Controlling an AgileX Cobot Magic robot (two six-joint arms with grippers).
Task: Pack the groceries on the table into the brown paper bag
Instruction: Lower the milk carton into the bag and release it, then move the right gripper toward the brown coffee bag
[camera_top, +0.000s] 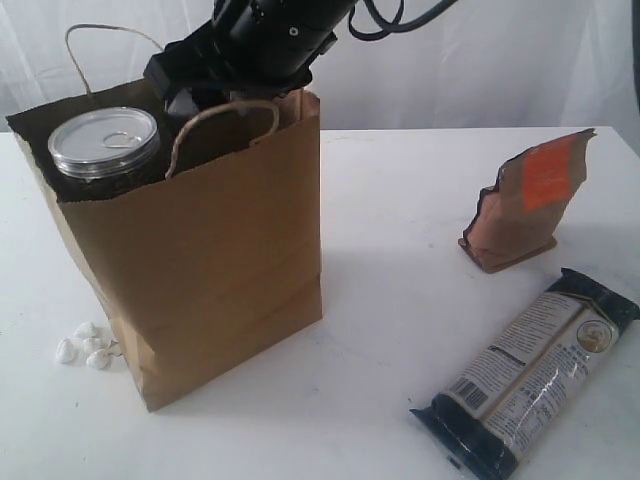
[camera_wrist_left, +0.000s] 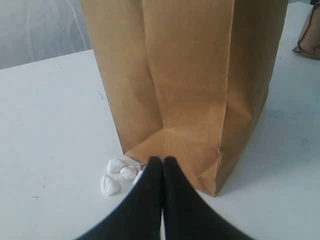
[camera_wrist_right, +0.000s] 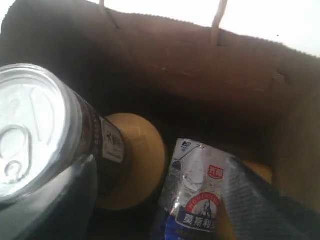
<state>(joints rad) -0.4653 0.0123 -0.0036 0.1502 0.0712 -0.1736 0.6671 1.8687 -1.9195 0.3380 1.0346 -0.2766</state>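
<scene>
Bright, soft light washes out the white table (camera_top: 400, 330); shadows are faint. Inside the brown paper bag (camera_wrist_right: 200, 65) it is dim, the silver pull-tab can (camera_wrist_right: 30, 130) glares, and close edges blur.

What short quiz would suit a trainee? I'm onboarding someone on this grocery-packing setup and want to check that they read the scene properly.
1. True or false: the silver pull-tab can lies on the table beside the brown paper bag.
2. Which groceries are outside the bag? A) the brown orange-labelled pouch and the long dark-blue packet; B) only a jar; C) none.
3. Fill in: the left gripper is ___ (open or shut).
Key: 1 false, the can sits inside the bag; 2 A; 3 shut.
</scene>
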